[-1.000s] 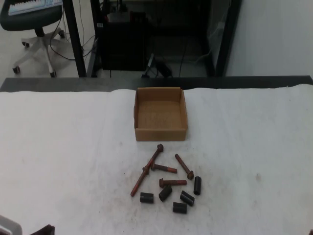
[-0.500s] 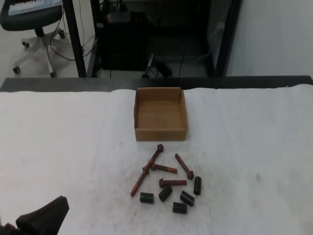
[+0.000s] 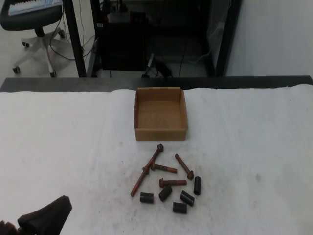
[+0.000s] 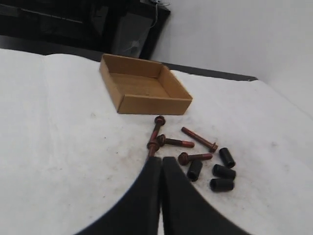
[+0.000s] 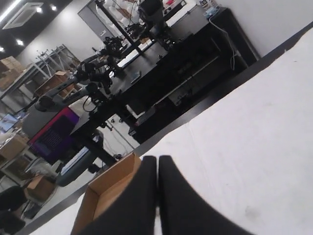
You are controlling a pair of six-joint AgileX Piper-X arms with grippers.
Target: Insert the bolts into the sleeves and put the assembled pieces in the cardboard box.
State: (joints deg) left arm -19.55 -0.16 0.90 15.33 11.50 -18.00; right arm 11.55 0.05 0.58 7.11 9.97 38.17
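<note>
Since a second earlier, the left gripper [image 3: 59, 204] had crept in at the near-left corner, fingers pressed together, as were those of the right gripper [image 5: 157, 162]. Near the cardboard box [image 3: 160, 133] lay the bolts [image 3: 164, 169], the longest slanting near-left to far-right with its head boxward. The sleeves [image 3: 180, 207] lay nearest.

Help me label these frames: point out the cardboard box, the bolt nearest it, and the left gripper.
cardboard box [image 3: 161, 134], high view, front wall.
bolt nearest the box [image 4: 156, 132], left wrist view, mid-shaft.
left gripper [image 4: 161, 160], left wrist view, between its fingertips.
</note>
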